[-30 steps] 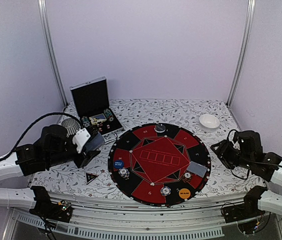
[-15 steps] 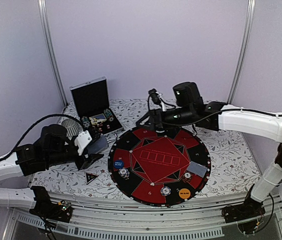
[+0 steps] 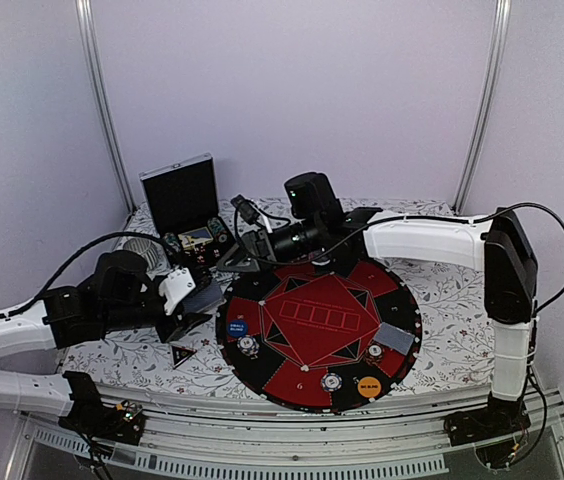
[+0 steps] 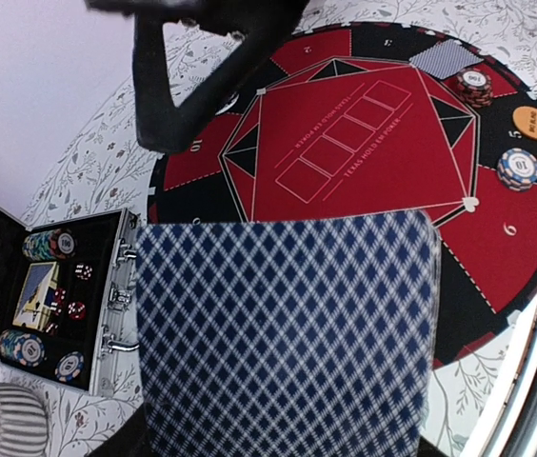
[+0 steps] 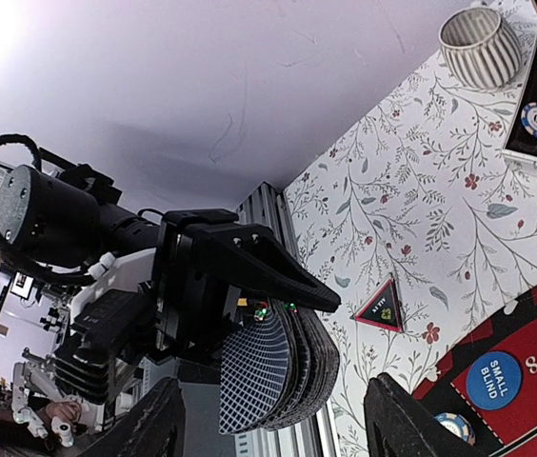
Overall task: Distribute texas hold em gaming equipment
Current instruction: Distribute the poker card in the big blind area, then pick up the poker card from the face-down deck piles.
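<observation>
While the left tool (image 3: 184, 300) pinches a thick stack of grey-blue-backed playing cards (image 4: 288, 333) at the left of the overhead frame, just beside the rim of the big round red-and-black mat (image 3: 320, 320), the right tool (image 3: 244, 250) hangs over it with its fingers spread and nothing between them. To my eye the trouble lies in that handover. The cards sit fanned and slightly offset in the right wrist view, so a pinch could catch two or three instead of one, or nudge the whole stack loose. Loose cards would flutter onto the floral-cloth surface (image 3: 442, 300) near the small black triangular marker (image 3: 182, 352), and the near edge is close there. The right arm stretches across the upper middle of the frame, low over the mat's far rim where a small round striped poker chip (image 3: 320, 262) stands; a careless swing could sweep it. The open silver-edged black case (image 3: 184, 195) stands just behind both tools at upper left, its raised lid cramping any lift that way. Better room lies toward centre and lower right: the mat's red middle is bare, with the blue round blind button (image 3: 237, 327) and orange round blind button (image 3: 368, 386) out at the rim
</observation>
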Controlling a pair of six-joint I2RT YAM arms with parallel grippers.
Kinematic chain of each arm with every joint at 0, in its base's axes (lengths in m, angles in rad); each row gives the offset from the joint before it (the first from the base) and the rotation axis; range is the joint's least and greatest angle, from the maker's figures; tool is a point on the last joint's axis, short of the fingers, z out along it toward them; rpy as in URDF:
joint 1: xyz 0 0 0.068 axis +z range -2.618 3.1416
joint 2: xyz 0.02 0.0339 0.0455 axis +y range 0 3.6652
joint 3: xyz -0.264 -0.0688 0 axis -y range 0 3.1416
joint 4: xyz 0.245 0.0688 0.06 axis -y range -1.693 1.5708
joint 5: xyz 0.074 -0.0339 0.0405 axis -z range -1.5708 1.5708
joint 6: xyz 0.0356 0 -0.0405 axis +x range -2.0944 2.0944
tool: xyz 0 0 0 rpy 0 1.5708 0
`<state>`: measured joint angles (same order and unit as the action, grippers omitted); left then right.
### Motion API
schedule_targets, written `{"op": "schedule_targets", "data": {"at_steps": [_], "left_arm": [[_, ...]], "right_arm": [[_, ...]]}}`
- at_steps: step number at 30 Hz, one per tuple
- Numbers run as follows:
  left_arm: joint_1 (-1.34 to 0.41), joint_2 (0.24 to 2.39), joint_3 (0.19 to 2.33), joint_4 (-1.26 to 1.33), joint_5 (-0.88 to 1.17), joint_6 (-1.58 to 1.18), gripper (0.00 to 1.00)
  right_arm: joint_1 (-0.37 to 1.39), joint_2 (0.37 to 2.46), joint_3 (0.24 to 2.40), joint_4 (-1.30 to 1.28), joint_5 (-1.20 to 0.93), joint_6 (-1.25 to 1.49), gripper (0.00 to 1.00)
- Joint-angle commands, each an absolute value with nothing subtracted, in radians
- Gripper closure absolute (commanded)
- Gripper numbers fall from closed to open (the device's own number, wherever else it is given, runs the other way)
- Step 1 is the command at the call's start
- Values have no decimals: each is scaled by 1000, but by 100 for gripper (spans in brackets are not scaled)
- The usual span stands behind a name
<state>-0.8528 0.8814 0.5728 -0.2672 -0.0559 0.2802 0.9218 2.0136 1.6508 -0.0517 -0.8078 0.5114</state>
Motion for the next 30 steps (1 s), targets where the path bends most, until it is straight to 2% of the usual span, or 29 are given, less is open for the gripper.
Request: {"op": "schedule_targets", "data": {"at_steps": [1,16,30], "left_arm": [[-847,886,584,-245,-76,291,47],[-847,887,587,-246,-114,288,47],[-848,881,586,-245,-138,286,47]], "right_arm": [[931,2072,1700,-19,-841,557,34],[967,2230,1830,-105,-820,554,31],[968,2158,1827,-258,-676,452,34]]}}
